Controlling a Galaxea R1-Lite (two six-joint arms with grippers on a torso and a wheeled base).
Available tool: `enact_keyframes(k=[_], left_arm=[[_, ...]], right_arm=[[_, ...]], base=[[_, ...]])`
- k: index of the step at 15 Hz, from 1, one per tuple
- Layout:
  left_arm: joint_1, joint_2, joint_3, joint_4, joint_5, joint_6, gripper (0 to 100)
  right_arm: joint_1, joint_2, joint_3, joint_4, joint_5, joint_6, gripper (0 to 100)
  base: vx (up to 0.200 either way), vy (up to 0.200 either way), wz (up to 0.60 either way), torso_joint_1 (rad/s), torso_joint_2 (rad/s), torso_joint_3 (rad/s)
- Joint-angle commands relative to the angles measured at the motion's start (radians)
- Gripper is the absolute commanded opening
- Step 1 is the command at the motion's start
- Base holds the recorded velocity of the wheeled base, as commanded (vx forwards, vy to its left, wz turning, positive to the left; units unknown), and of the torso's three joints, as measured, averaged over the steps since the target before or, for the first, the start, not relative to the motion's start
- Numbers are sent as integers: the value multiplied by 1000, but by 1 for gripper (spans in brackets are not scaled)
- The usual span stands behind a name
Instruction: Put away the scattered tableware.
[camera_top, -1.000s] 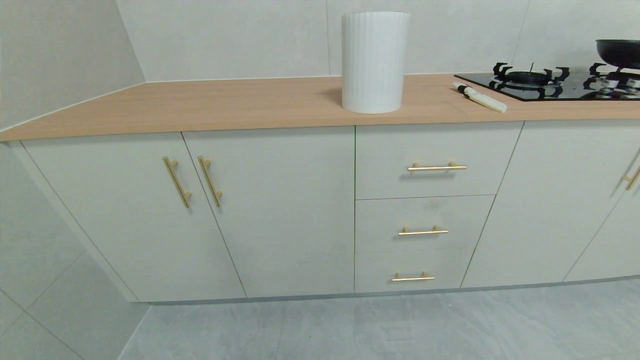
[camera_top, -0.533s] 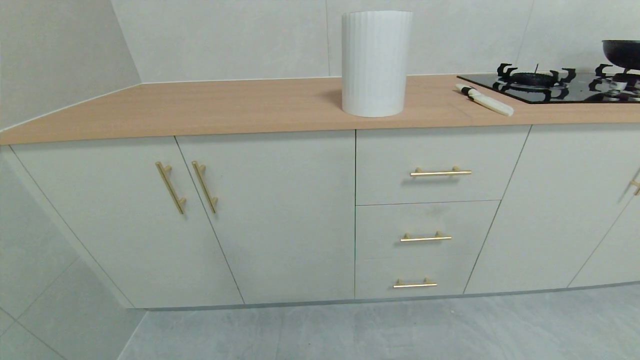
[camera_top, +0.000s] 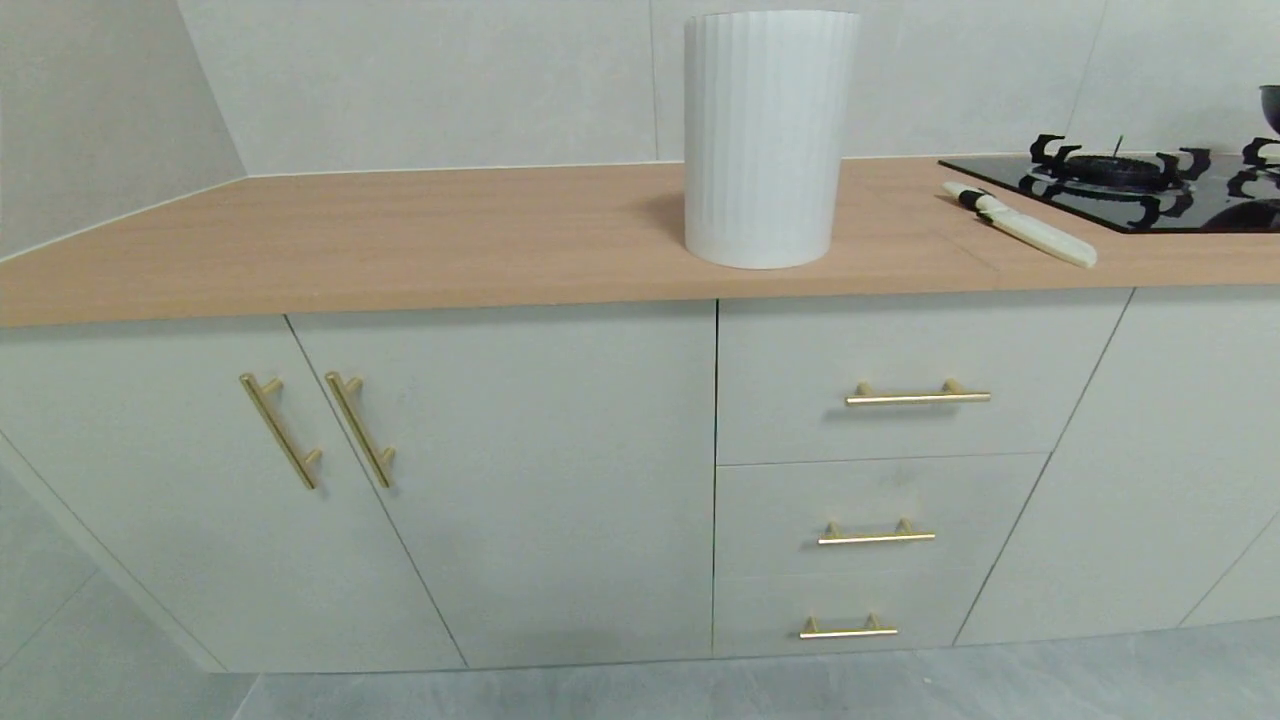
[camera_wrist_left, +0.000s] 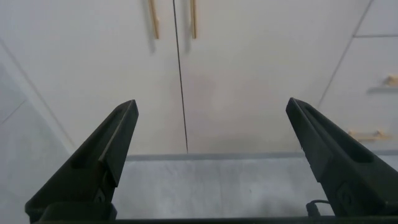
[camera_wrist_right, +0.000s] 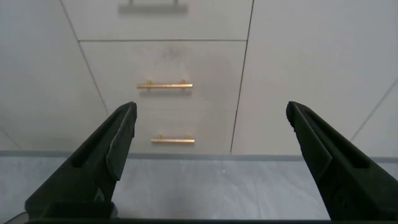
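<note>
Plainly, the knife (camera_top: 1020, 225) lies far above left claw (camera_wrist_left: 210, 104) and right claw (camera_wrist_right: 210, 106) (both released).

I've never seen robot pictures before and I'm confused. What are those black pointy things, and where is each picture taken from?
A robot with two arms took these. One camera sits on its head and sees the wooden counter, where a tall white container stands and a knife lies, next to a black stove. Two more cameras sit on its wrists. The black pointy things there are its left gripper and right gripper, like pinching hands. Both are open and hold nothing; one faces cupboard doors, the other drawers.
</note>
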Motion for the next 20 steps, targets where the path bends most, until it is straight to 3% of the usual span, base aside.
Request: enact_keyframes(k=[1, 7, 18, 20], left_arm=[[0, 0, 0, 0, 0, 0, 100], [0, 0, 0, 0, 0, 0, 100], [0, 0, 0, 0, 0, -2, 100], [0, 0, 0, 0, 0, -2, 100]], right_arm=[[0, 2, 0, 0, 0, 0, 100], [0, 2, 0, 0, 0, 3, 100], [0, 2, 0, 0, 0, 3, 100], [0, 2, 0, 0, 0, 3, 100]], base=[[200, 0, 0, 7, 7, -2], [200, 0, 0, 2, 5, 5], [0, 0, 0, 0, 0, 0], [0, -200, 0, 0, 7, 2]])
